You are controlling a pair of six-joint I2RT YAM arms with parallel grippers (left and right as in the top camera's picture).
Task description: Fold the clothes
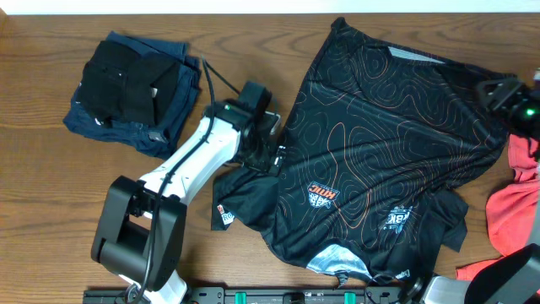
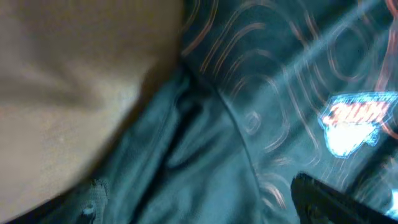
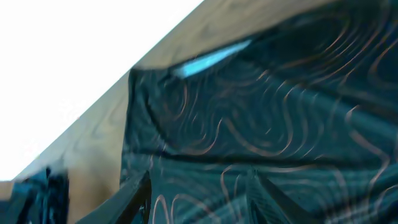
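Note:
The black shirt (image 1: 380,143) with orange contour lines lies spread and rumpled across the middle and right of the table. My left gripper (image 1: 268,152) sits low over its left sleeve, jaws wide apart. In the left wrist view (image 2: 205,205) creased sleeve fabric (image 2: 205,155) fills the gap and one dark fingertip (image 2: 329,199) shows at lower right. My right gripper (image 1: 504,95) hovers at the shirt's far right edge. In the right wrist view (image 3: 202,202) its fingers stand apart above the patterned cloth (image 3: 280,112), pinching nothing.
A folded navy garment (image 1: 126,122) with a black one (image 1: 126,80) on top lies at the back left. A coral-red garment (image 1: 513,211) lies at the right edge. Bare wooden table (image 1: 51,194) shows at the front left. The left arm's base (image 1: 135,228) stands at the front.

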